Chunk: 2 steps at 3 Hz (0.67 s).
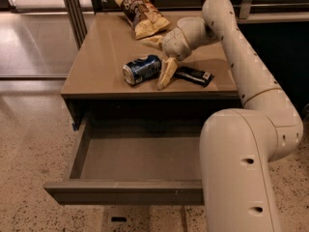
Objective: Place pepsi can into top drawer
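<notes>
The pepsi can [141, 69], blue with a silver end, lies on its side near the front middle of the brown table [101, 52]. My gripper [166, 74] points left and slantwise down, right beside the can's right end, touching or nearly touching it. The arm reaches in from the right. The top drawer [126, 192] is pulled open below the table front; its grey interior holds nothing.
A flat black snack bar wrapper [194, 75] lies just right of the gripper. A chip bag [140, 14] lies at the table's back. A metal post [72, 8] stands at the left rear. My arm's large body fills the lower right, overlapping the drawer's right side.
</notes>
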Each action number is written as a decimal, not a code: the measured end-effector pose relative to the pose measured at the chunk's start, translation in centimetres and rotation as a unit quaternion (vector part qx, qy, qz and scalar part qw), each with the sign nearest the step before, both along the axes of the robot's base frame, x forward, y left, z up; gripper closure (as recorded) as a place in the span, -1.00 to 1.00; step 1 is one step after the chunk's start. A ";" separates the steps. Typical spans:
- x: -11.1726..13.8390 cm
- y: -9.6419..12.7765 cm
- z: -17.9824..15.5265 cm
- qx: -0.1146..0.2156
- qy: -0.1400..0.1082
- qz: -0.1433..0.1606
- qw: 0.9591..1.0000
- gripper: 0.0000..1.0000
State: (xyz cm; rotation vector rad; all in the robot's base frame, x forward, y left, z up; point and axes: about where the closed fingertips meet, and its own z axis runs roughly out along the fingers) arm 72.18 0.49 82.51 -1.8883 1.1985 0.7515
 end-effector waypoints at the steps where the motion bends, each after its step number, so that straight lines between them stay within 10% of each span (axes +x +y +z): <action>1: 0.2 0.1 0.0 0.002 -0.001 -0.001 1.000 -0.67; 2: 0.2 0.1 0.0 0.002 -0.001 -0.001 1.000 -0.19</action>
